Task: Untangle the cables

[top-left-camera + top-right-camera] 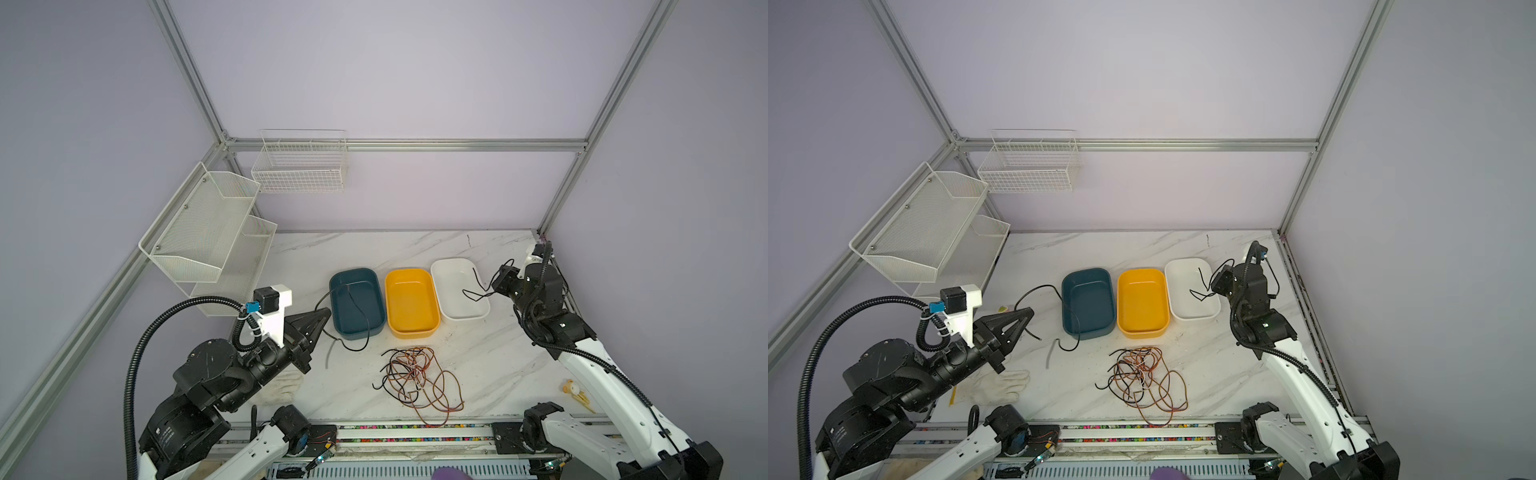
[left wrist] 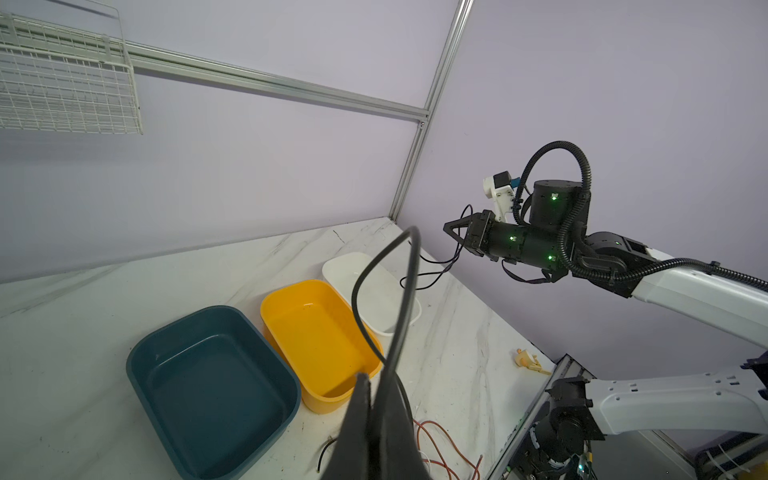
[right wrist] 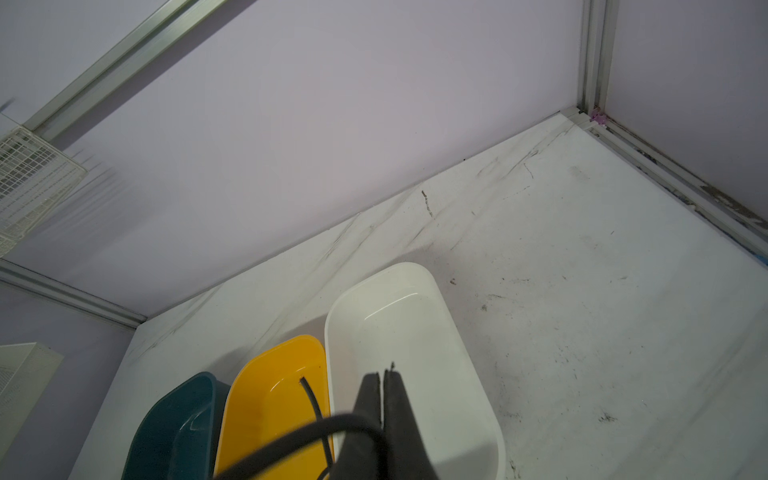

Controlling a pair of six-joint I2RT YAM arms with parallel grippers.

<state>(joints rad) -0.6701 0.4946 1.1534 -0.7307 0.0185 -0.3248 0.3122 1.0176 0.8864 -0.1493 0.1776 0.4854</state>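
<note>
Clamped: 1 black cable (image 2: 402, 299) in left jaws, 1 black strand (image 3: 311, 397) in right jaws. Light, limp, slippery; pinch near free ends.

Your marble tabletop (image 1: 478, 249) carried a dark teal tub (image 1: 358, 331), a yellow tub (image 1: 411, 303) and a white tub (image 1: 451, 282) side by side, a pale glove (image 1: 1000, 386) lay at front left, a small yellow figure (image 1: 572, 390) at front right, a wire basket (image 1: 300, 174) and mesh shelf (image 1: 199, 232) hung above the back left corner.
</note>
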